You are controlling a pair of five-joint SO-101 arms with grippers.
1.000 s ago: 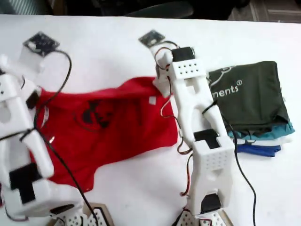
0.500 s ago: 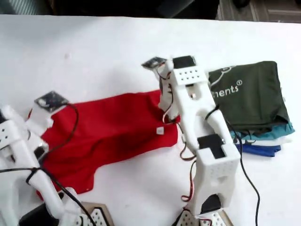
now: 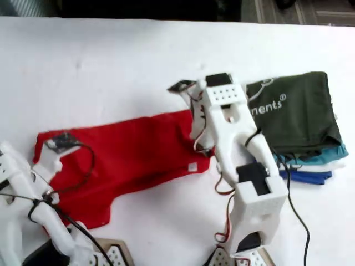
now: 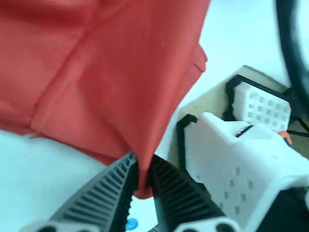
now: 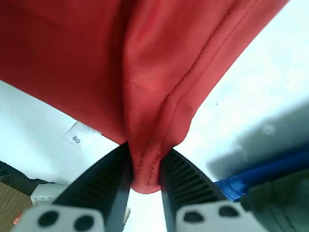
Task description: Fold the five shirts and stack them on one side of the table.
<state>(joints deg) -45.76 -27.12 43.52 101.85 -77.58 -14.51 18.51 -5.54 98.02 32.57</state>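
Open counter [image 3: 111,55] runs along the whole far side, with a smaller patch on the near side of the red shirt [image 3: 127,155]. That shirt covers the left-centre — the right arm [image 3: 233,127] stands between it and the stack of folded shirts [image 3: 294,116] at the right edge.

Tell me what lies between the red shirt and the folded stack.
Only bare table separates red shirt from stack in the right wrist view; in the high view the right arm stands over it.
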